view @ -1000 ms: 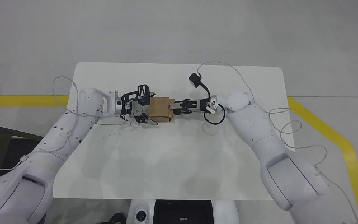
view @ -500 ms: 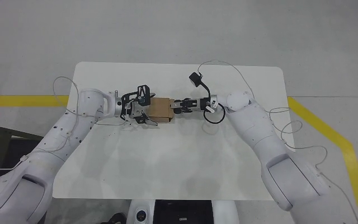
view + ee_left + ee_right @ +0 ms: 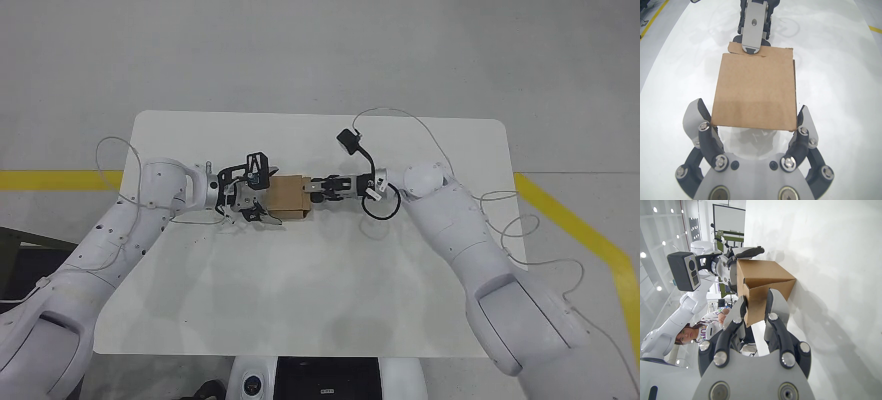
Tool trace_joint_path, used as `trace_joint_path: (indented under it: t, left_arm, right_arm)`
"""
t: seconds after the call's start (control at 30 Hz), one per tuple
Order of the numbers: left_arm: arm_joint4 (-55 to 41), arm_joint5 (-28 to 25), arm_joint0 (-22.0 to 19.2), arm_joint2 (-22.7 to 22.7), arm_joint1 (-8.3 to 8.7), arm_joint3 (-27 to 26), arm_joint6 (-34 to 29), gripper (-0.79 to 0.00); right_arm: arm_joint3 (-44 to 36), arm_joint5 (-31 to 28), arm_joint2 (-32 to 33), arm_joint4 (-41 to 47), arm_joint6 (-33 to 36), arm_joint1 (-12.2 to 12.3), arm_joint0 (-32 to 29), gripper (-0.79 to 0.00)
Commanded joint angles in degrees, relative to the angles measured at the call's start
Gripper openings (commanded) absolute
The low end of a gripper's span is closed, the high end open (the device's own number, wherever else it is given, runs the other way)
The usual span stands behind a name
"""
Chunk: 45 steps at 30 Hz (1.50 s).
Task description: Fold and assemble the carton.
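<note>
- The brown cardboard carton (image 3: 755, 91) is held up above the white tabletop (image 3: 330, 290), in the half farther from the robot, directly between the two arms
- The left end effector (image 3: 752, 106) straddles one end of the carton; its fingers (image 3: 703, 113) are spread wide and press against the box's two opposite sides, so it grips the carton
- The right end effector (image 3: 756, 294) meets the opposite end, its fingers drawn close together with an end flap (image 3: 755, 308) of the carton between them
- The flap end is partly folded, with a dark gap showing between the panels
</note>
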Motion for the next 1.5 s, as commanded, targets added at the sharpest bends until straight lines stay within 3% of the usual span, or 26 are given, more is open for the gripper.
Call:
trace_joint_path:
  t: [0.0, 0.73, 1.0, 1.47]
  left_arm:
    - [0.0, 0.0, 0.0, 0.0, 0.02, 0.0, 0.0, 0.0]
    - [0.0, 0.0, 0.0, 0.2, 0.32, 0.0, 0.5, 0.0]
    - [0.0, 0.0, -0.2, 0.2, 0.37, 0.1, 0.6, 0.0]
    - [-0.3, 0.0, -0.2, 0.0, 0.22, 0.1, 0.3, 0.0]
  right_arm:
    - [0.2, 0.1, 0.0, -0.1, -0.1, -0.1, 0.1, -0.585]
    - [0.4, -0.8, 0.2, -0.9, -1.2, -0.8, 1.1, -0.557]
    - [-0.3, -2.3, 1.7, -0.5, -0.7, 0.1, 0.9, -0.486]
    - [-7.2, -0.8, 3.5, -1.1, 0.5, 1.9, -2.8, -0.566]
